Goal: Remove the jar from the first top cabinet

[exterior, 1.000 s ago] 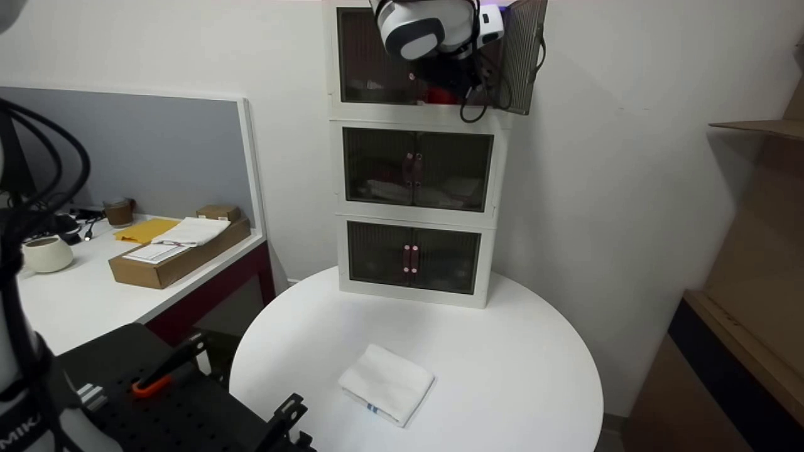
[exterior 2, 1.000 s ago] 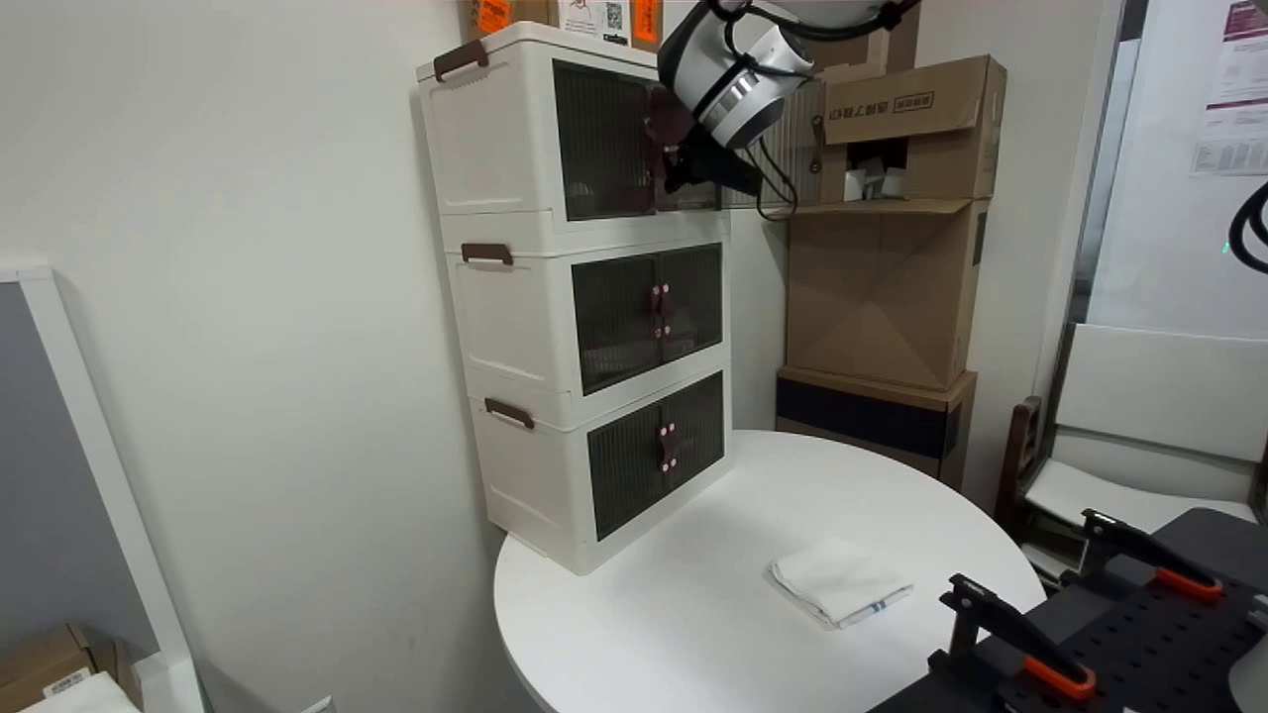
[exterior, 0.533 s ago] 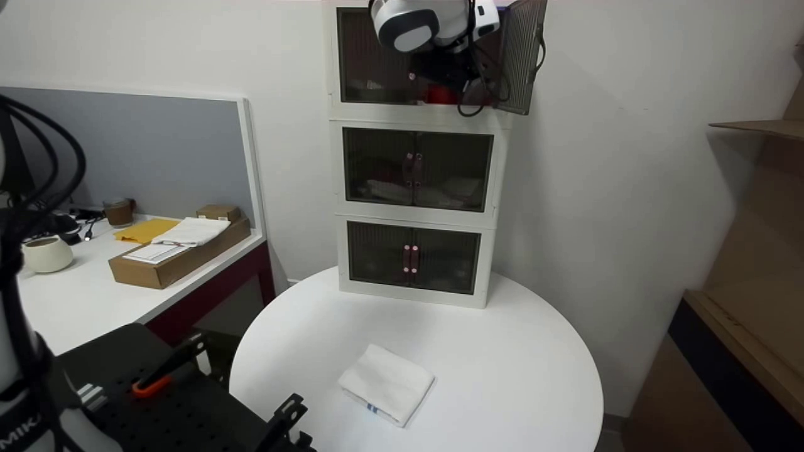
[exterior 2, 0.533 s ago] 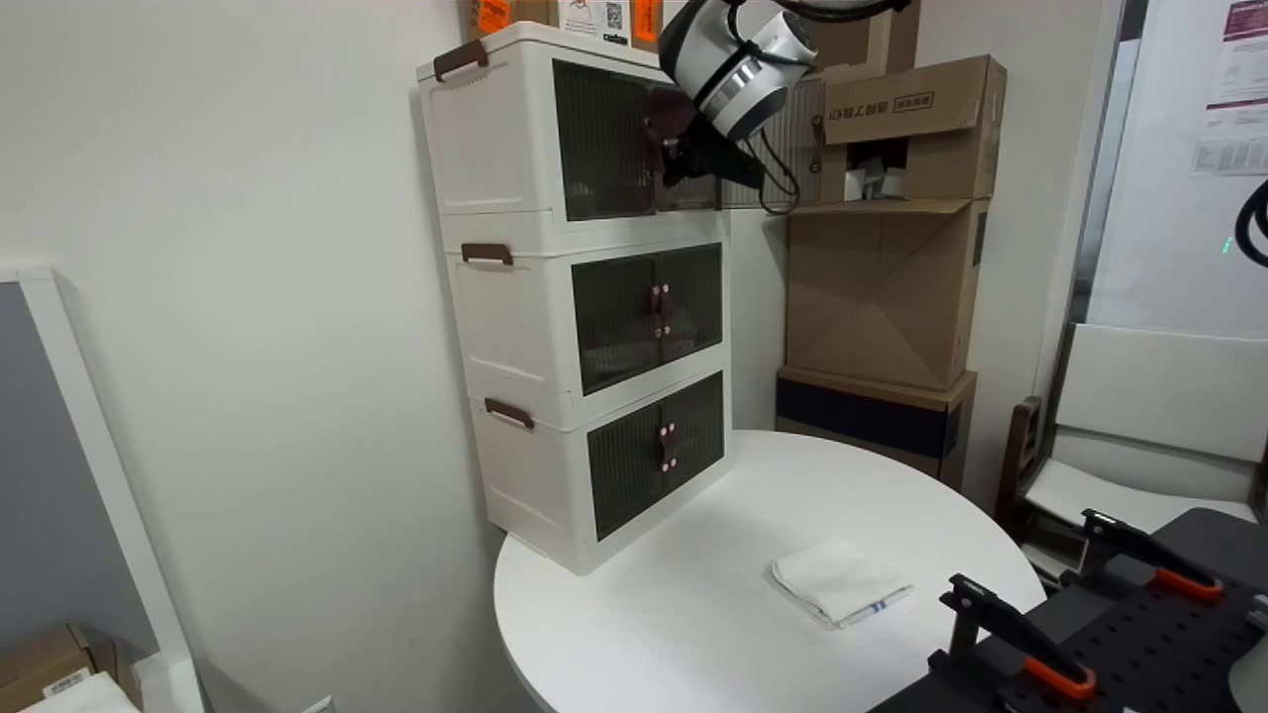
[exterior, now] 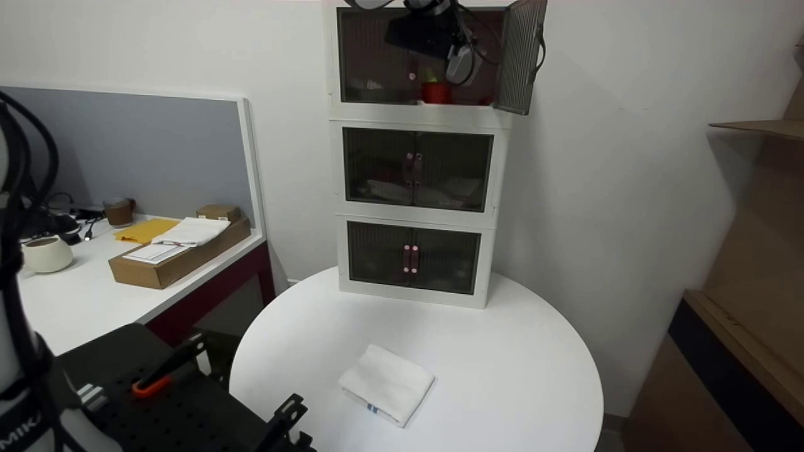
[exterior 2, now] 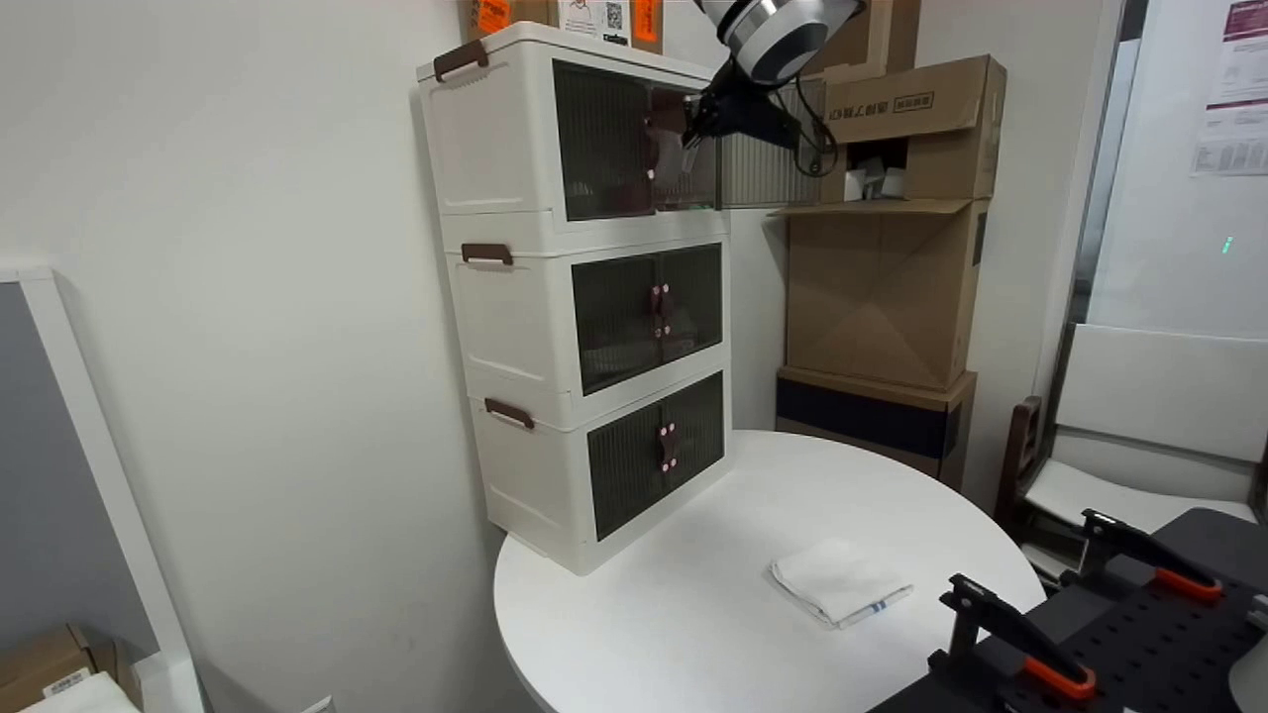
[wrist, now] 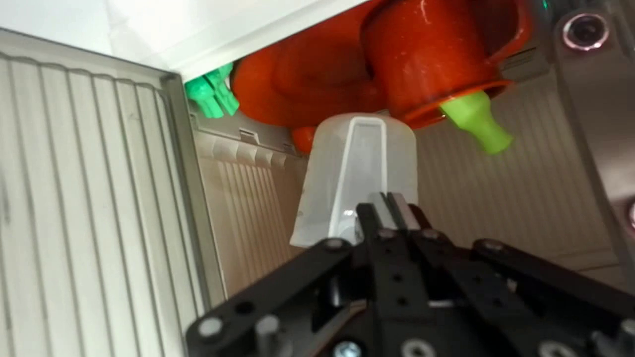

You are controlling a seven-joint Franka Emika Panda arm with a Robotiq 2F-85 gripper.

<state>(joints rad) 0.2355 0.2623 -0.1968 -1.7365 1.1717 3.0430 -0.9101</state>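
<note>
The clear jar (wrist: 322, 188) hangs just below the gripper (wrist: 388, 202), slightly tilted, its wall pinched near the rim between jaws drawn almost together. It is at the open doorway of the first top cabinet (exterior: 377, 112); how much of it lies past the white sill (wrist: 248, 39) cannot be told. Below the gripper and near the jar's base are a red cup (wrist: 426, 59), with a light-green piece (wrist: 476, 119) sticking out over its rim, and a rounded red piece (wrist: 307, 74); whether the base touches either is unclear. Small green items (wrist: 213, 91) lie farther off, by the sill.

In the wrist view the open door leaf (wrist: 89, 208) stands left of the gripper, with a gap between its edge and the jar; right of the gripper is the edge of the closed door leaf (wrist: 595, 148), with a wider-looking gap before it. Down from the gripper are the sill, two lower units (exterior: 500, 169) and, well below, a round table (exterior: 521, 376) bearing a folded cloth (exterior: 387, 384). Beyond the open door leaf, in an exterior view, stand cardboard boxes (exterior 2: 892, 287).
</note>
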